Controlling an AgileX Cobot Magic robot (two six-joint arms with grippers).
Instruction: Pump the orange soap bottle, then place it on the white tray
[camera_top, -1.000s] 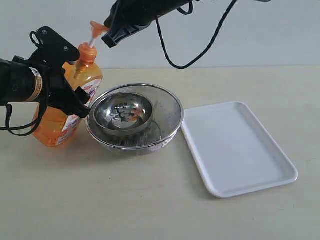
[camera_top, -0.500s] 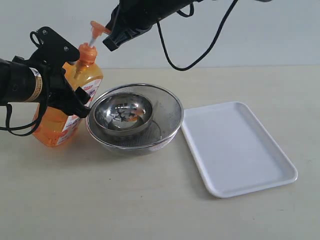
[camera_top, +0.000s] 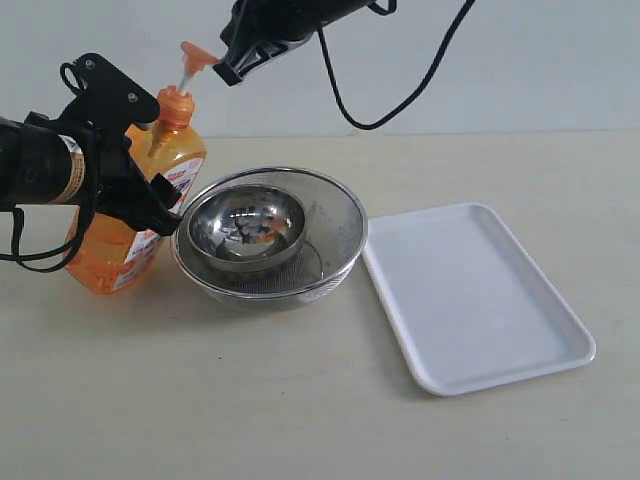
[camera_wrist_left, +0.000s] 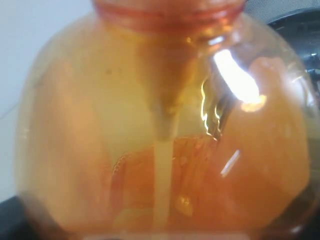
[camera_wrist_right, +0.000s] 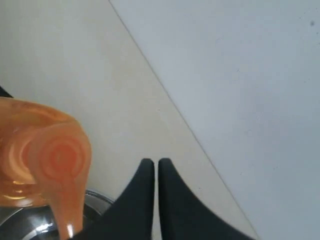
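The orange soap bottle (camera_top: 108, 252) stands on the table at the left, leaning a little. My left gripper (camera_top: 150, 160) is closed round its upper body. The bottle's translucent orange body (camera_wrist_left: 160, 150) fills the left wrist view, and that gripper's fingers are hidden there. The orange pump head (camera_top: 197, 57) sits raised on its white stem. My right gripper (camera_top: 228, 72) hovers just right of the pump head, shut and empty, not touching it. In the right wrist view its fingertips (camera_wrist_right: 155, 162) are pressed together beside the pump head (camera_wrist_right: 50, 155). The white tray (camera_top: 470, 300) lies bare at the right.
A steel mesh strainer (camera_top: 340, 205) holding a smaller steel bowl (camera_top: 215, 225) sits right against the bottle, between it and the tray. A black cable (camera_top: 400, 100) hangs from the right arm above the table.
My right gripper has lifted slightly and drifted right, away from the pump head. The bottle and my left gripper have not moved.
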